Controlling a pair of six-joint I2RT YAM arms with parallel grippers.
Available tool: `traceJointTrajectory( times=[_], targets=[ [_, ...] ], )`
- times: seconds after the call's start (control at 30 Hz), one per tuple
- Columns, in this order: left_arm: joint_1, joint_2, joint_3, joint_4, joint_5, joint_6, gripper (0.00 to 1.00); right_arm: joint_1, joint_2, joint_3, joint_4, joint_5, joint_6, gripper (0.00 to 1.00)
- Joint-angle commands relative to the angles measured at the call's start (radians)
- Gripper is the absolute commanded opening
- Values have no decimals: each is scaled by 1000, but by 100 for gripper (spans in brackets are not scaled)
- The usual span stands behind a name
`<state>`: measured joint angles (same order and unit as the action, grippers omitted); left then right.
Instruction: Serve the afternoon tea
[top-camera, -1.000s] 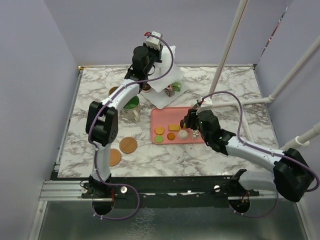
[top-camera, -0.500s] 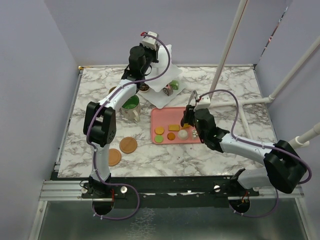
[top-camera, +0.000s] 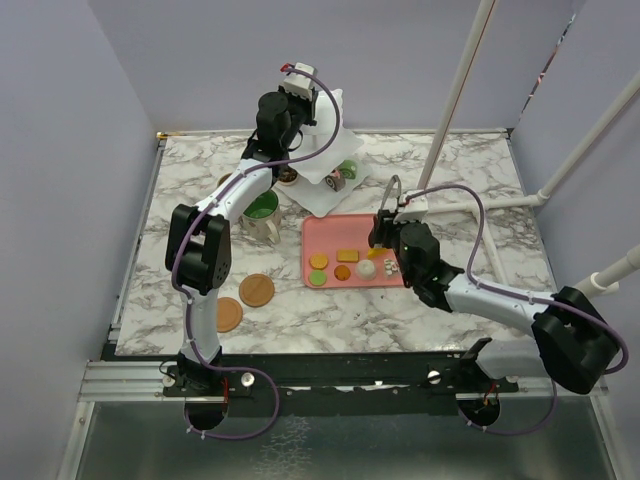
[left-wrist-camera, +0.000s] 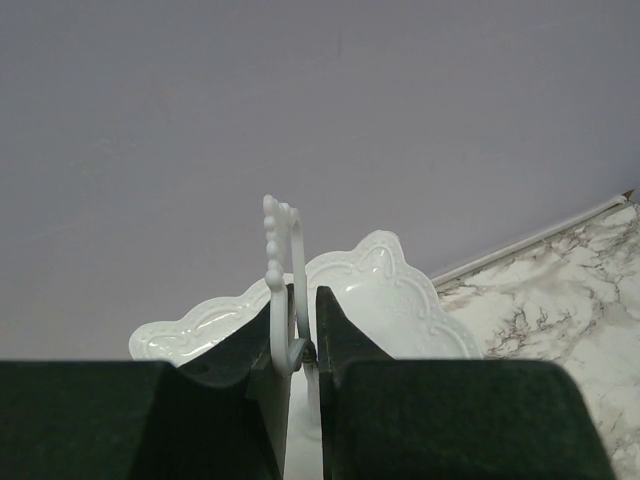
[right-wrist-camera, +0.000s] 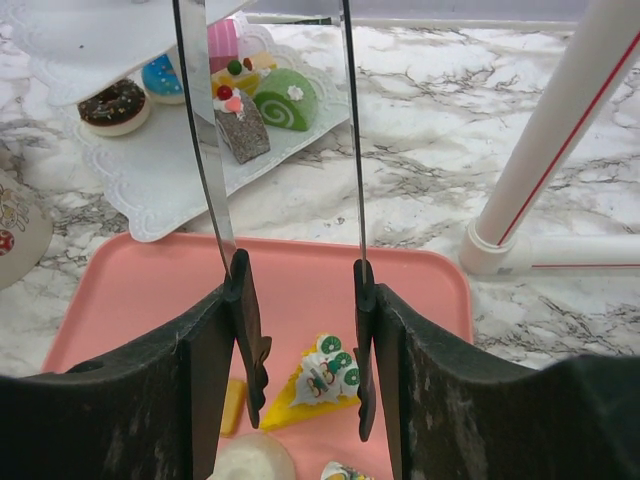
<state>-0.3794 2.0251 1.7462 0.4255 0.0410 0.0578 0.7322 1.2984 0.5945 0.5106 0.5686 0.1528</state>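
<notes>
The white tiered stand (top-camera: 322, 190) stands at the back of the table. My left gripper (left-wrist-camera: 303, 345) is shut on the thin white loop handle (left-wrist-camera: 285, 250) at its top, above a scalloped tier (left-wrist-camera: 400, 300). My right gripper (right-wrist-camera: 300, 340) is shut on the silver tongs (right-wrist-camera: 245, 340). Their tips hang either side of a yellow cake slice (right-wrist-camera: 318, 385) on the pink tray (right-wrist-camera: 130, 290), apart from it. A chocolate donut (right-wrist-camera: 113, 103), a green roll (right-wrist-camera: 285, 100) and a grey cake slice (right-wrist-camera: 243, 130) sit on the stand's lowest tier.
Several more pastries lie on the pink tray (top-camera: 320, 232), among them an orange round (top-camera: 319, 261) and a white one (top-camera: 366, 269). A green-inside mug (top-camera: 262, 210) stands left of the tray, two wooden coasters (top-camera: 257, 290) (top-camera: 229, 314) nearer. White pipes (top-camera: 455, 100) rise at right.
My right gripper has swung up and back with the tongs, which now stand more upright over the yellow slice. The left wrist barely moved, still on the handle.
</notes>
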Motion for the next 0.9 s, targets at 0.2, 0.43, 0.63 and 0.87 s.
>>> traceJointTrajectory(
  times=[0.2,0.43,0.63,0.87],
  targets=[
    [5,-57,-9,30,34,14,15,6,78,-186,495,33,-82,56],
    [5,-64,-15,30,41,21,15,11,123,-213,562,0,-53,57],
    [7,-67,-21,33,44,24,15,35,147,-220,543,-17,-47,58],
    [7,-65,-18,33,57,21,15,70,174,-237,525,58,-56,63]
  ],
)
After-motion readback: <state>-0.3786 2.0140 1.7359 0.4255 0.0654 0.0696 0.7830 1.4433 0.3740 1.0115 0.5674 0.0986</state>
